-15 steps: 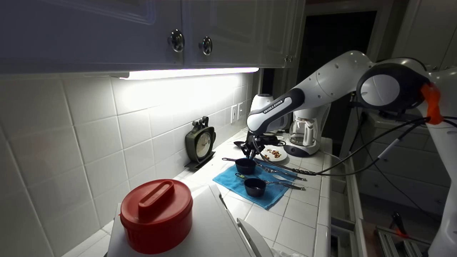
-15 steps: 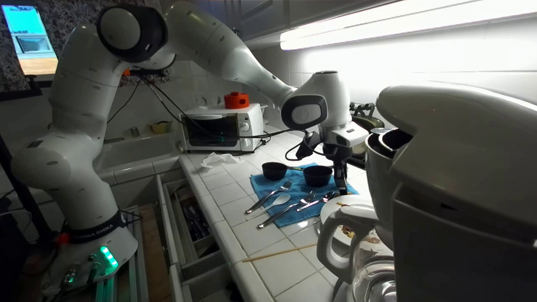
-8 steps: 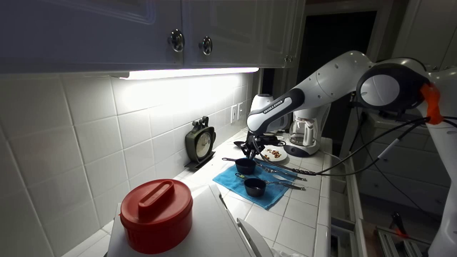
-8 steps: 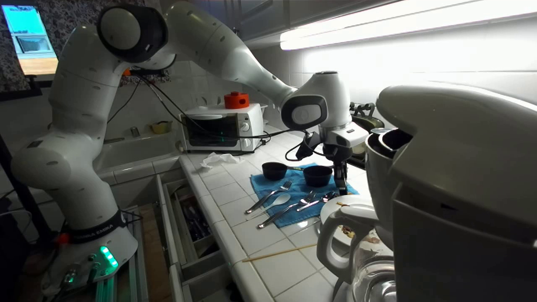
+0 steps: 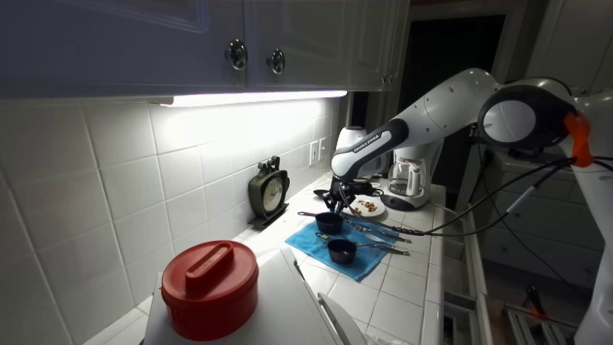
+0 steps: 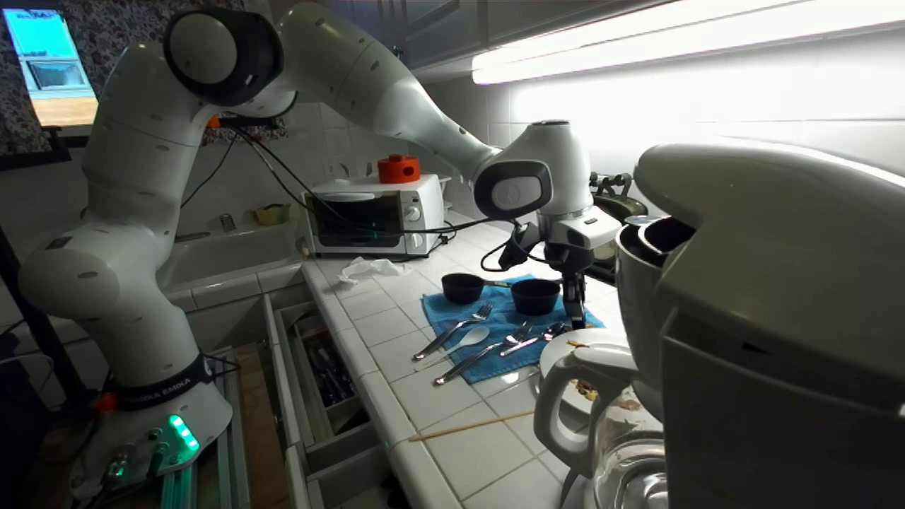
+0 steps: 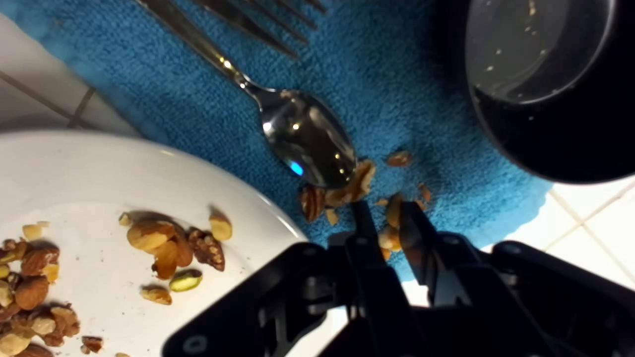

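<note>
Gripper [image 7: 385,207]: pointing down at the towel [image 7: 208,94], parted narrowly, with nuts [image 7: 390,239] in the gap; cannot tell whether gripping any.
Nuts: lying loose on the towel, between fingers and spoon [image 7: 307,136]; judged reached but not yet lifted, so left to do.
Spoon: resting on the towel, bowl end against nuts.
Plate [image 7: 99,171]: just beside, bearing a larger share, presumably done.
Cup [image 7: 570,139]: standing on the towel, apart from the spoon.

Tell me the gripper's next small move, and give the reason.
I'd probably ease the gripper slightly more closed before any lift. In the wrist view, its fingers stand a little apart with nut pieces between them, over the blue towel; whether they pinch any, I can't tell. The spoon lies close by, which also favours a small, gentle motion.
</note>
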### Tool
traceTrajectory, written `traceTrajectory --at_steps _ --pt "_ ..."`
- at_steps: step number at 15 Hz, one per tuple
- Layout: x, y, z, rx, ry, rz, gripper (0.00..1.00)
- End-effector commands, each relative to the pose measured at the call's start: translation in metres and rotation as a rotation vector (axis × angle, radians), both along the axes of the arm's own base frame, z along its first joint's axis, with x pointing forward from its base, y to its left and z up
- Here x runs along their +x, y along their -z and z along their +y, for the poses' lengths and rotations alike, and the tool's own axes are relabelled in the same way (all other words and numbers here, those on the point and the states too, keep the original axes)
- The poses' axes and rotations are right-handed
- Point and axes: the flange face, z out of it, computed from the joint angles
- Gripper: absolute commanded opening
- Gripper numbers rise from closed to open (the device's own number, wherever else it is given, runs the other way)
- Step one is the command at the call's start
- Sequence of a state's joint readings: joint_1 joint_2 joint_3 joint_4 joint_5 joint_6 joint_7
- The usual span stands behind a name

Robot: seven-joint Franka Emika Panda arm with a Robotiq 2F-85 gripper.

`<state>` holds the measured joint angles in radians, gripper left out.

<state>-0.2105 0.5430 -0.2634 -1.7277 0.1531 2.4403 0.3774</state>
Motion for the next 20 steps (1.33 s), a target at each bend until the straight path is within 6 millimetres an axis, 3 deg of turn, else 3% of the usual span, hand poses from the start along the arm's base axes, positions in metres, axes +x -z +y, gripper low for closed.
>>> traceTrajectory --at_steps 1,5,20 --pt "-0.0007 0.0029 -0.0019 -0.014 -0.013 0.006 0.26" --pt "0.0005 0.0031 -0.0018 -0.014 -0.014 0.006 0.3" --pt "0.0087 0.0045 0.0015 -0.009 -0.023 0.005 0.28"
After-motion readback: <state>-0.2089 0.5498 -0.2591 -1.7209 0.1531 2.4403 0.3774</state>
